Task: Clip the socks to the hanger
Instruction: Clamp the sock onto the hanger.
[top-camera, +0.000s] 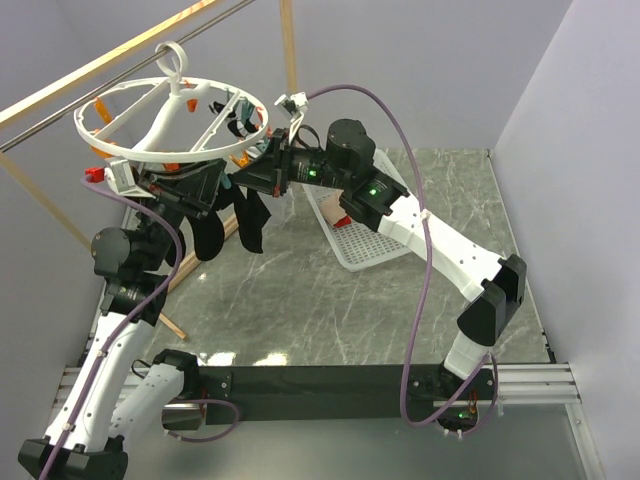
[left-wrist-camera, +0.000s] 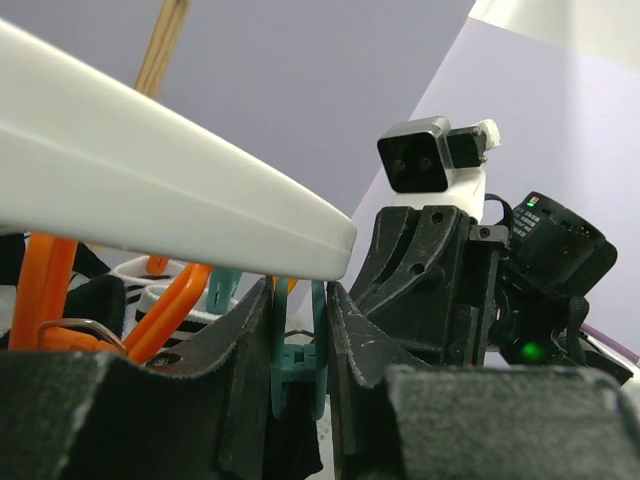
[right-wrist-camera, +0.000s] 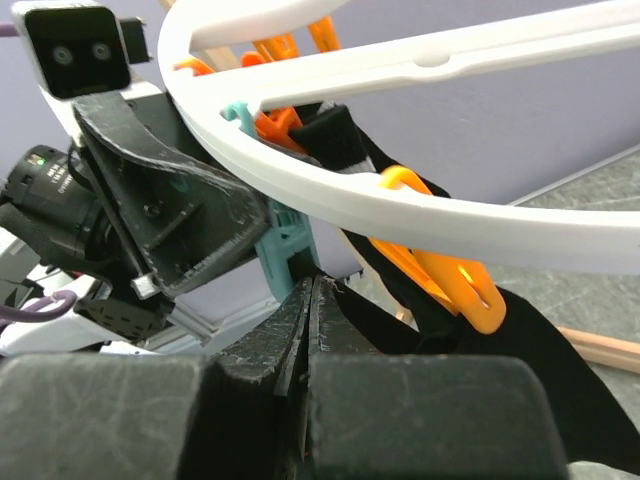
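Seen from above, the white mesh basket (top-camera: 372, 256) sits on the table well off to the right of both grippers and lower. It has a small reddish thing (top-camera: 341, 221) at its left end. The hanger (top-camera: 165, 125), a white ring with curved cross-bars and a top hook, hangs just above the left gripper (top-camera: 212, 182) and right gripper (top-camera: 250, 172), which meet under its near rim. Two limp black socks (top-camera: 208, 232) dangle right below them.

In the left wrist view, that gripper's fingers squeeze a teal clip (left-wrist-camera: 296, 368) between them, just under the hanger's white bar. Orange clips (left-wrist-camera: 45, 285) hang to their left.

In the right wrist view, the fingers are pressed together, tips just below the teal clip. Black sock fabric runs from the tips off to the right beneath the ring. Whether it is pinched cannot be told.
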